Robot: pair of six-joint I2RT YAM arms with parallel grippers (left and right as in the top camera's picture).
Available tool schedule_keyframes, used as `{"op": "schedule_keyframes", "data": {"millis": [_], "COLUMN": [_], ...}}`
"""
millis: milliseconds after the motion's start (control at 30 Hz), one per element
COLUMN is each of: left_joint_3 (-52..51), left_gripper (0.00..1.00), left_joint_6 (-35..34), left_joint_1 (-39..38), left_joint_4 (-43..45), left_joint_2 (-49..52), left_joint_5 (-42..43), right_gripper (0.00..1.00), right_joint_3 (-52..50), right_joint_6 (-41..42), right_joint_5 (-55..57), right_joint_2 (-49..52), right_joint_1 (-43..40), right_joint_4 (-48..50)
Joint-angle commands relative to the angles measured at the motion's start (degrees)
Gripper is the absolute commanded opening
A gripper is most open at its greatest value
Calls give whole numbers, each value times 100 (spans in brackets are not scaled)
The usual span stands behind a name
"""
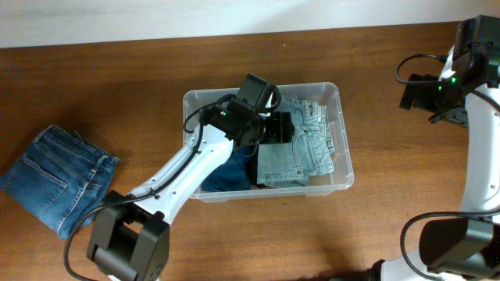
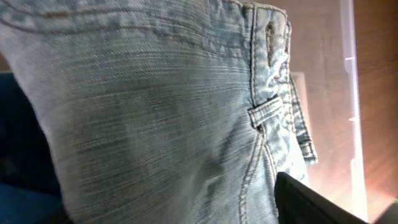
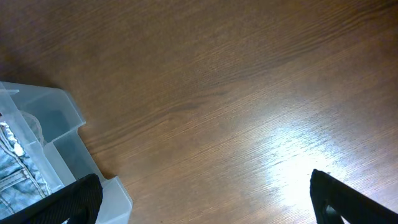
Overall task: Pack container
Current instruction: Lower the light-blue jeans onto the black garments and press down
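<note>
at the centre of the brown wooden surface (image 1: 312, 234) stands the clear rectangular plastic container (image 1: 346, 148). it holds folded light-blue denim jeans (image 1: 293, 160) beside a dark blue garment (image 1: 226, 178). the left claw (image 1: 280, 127) sits over the light jeans; its open or closed state cannot be told. the right claw (image 3: 205, 186) hangs spread wide and empty, well apart. packing appears partly done: folded mid-blue jeans (image 1: 55, 178) lie outside, not yet packed.

From above, my left gripper (image 1: 277, 126) is a dark lump over the pale jeans (image 1: 293, 160), and its jaws are too murky to read. My left wrist view catches only one finger (image 2: 305, 205), cut off by the bottom edge. My left arm (image 1: 187, 168) hides the left wall of the container (image 1: 345, 133) and part of a dark blue garment (image 1: 230, 176).
</note>
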Motion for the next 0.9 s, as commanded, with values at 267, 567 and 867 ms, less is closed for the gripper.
{"op": "schedule_keyframes", "data": {"millis": [267, 567, 867], "left_joint_3": [1029, 1062, 1062], "left_gripper": [72, 1, 1], "left_joint_6": [940, 1091, 1091], "left_joint_1": [-17, -162, -723], "left_joint_4": [-833, -1001, -1132], "left_joint_2": [-37, -35, 391], "left_joint_5": [-1388, -1471, -2177], "right_gripper": [98, 99, 98], "right_joint_3": [17, 17, 17], "right_joint_6": [28, 28, 28], "right_joint_5": [70, 70, 70], "right_joint_2": [9, 9, 9], "right_joint_1": [-35, -35, -37], "right_joint_4": [-2, -2, -2]}}
